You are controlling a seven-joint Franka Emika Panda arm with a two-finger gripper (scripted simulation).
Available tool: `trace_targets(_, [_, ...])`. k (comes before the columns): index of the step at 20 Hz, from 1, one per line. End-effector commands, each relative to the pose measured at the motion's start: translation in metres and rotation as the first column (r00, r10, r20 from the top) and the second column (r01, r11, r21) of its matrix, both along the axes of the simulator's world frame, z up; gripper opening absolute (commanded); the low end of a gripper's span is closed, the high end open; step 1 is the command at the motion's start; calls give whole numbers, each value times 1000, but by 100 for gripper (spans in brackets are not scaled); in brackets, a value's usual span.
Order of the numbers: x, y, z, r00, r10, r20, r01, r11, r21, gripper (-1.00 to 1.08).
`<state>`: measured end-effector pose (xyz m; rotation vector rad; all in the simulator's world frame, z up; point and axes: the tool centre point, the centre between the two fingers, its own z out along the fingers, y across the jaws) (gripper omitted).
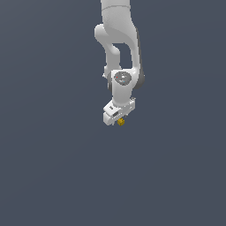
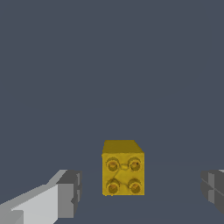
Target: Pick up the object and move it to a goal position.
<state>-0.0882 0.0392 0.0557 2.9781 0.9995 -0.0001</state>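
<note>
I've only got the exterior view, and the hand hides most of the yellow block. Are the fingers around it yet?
Observer: In the wrist view the block sits in the gap between the two fingers, touching neither; the hand is open.
Operator: Is the block centred in that gap?
Observer: No, it sits nearer one fingertip; the other has a wider gap.
Operator: What does the block look like?
Observer: Its face toward the camera carries four round studs.

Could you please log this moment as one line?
phase: pre-grasp | hand: open, fingers either side of yellow block, not touching | block: not yet gripped
</note>
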Motion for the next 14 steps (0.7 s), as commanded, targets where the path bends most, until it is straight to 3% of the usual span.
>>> trace_targets(1, [-1,0,-12,1000,2,-1,-2,1000,0,100])
trace_targets(10, [-1,0,-34,1000,4,0,-4,1000,0,100])
trace_targets(11, [-1,0,-34,1000,4,0,-4,1000,0,-100])
trace_targets(14, [-1,0,-34,1000,4,0,-4,1000,0,-100])
